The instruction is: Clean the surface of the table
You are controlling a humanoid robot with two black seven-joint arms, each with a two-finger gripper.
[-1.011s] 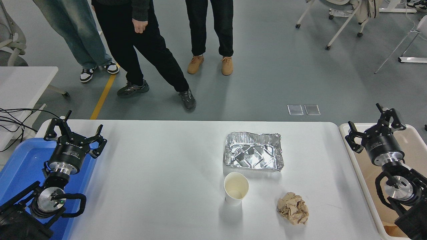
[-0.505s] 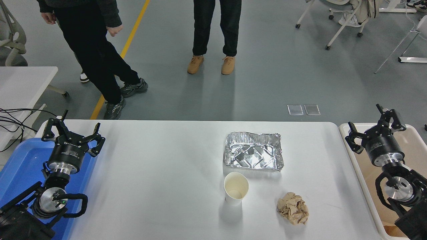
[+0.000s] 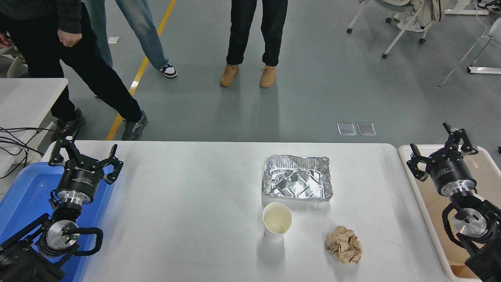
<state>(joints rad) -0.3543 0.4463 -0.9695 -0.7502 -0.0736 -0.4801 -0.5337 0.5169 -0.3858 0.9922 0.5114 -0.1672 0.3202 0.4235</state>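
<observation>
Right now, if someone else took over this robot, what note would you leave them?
Left gripper: open, empty, parked over the blue bin.
Right gripper: open, empty, over the beige bin.
On the table surface: foil tray, upright paper cup just in front of it, crumpled brown paper to the cup's right.
Done: nothing visibly cleared from the table.
Left: clear all three.

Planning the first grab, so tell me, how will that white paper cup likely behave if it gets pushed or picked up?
The paper cup stands upright and looks empty, so it is probably very light and apt to tip or slide if nudged near its rim. Its thin open wall would likely crush under a hard squeeze. On its side, it would probably roll across the table surface.
</observation>
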